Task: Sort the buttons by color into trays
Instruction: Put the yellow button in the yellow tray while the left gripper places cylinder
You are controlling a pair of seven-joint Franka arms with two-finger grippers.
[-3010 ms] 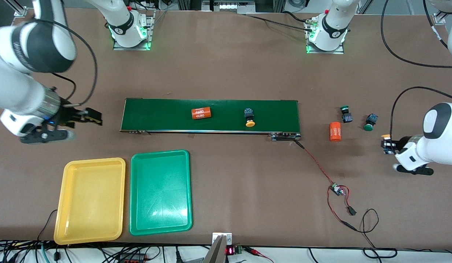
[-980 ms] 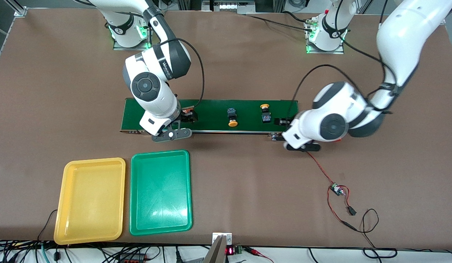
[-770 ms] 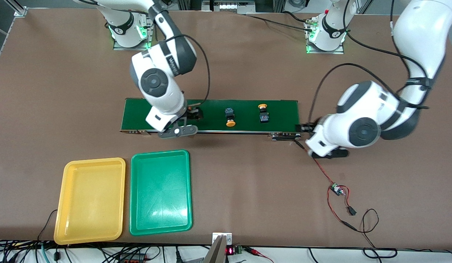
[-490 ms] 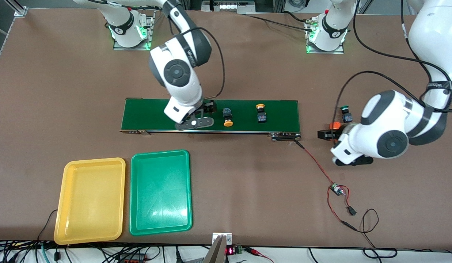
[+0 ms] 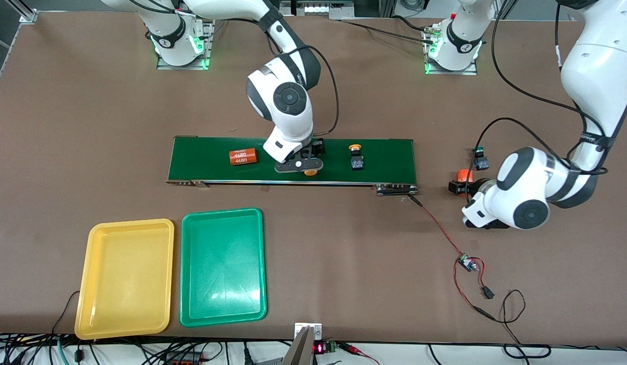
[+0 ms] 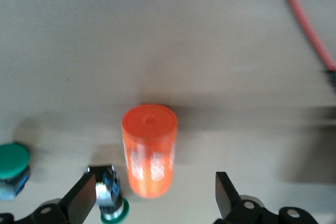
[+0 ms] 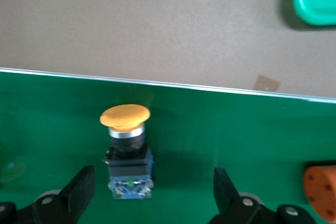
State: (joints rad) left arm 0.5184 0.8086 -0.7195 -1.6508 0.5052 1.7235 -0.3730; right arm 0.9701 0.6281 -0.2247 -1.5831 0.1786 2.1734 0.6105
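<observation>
A yellow button (image 7: pixel 126 145) lies on the dark-green belt (image 5: pixel 201 157). My right gripper (image 5: pixel 313 152) is open over it, its fingers (image 7: pixel 79 190) wide on either side; only the cap (image 5: pixel 309 173) shows in the front view. A second yellow button (image 5: pixel 355 154) lies on the belt toward the left arm's end. My left gripper (image 5: pixel 460 185) is open over an orange cylinder (image 6: pixel 149 156) on the table. One green button (image 6: pixel 107 195) lies beside its finger, another (image 6: pixel 11 163) farther off. The yellow tray (image 5: pixel 124 278) and green tray (image 5: pixel 223 267) are empty.
An orange "4680" cylinder (image 5: pixel 243 156) lies on the belt toward the right arm's end. A red-and-black cable with a small board (image 5: pixel 465 262) runs from the belt's end across the table, nearer the front camera.
My right arm swept along the belt to over the yellow button. My left arm left the belt's end and went to the orange cylinder on the table. The belt's items drifted toward the right arm's end.
</observation>
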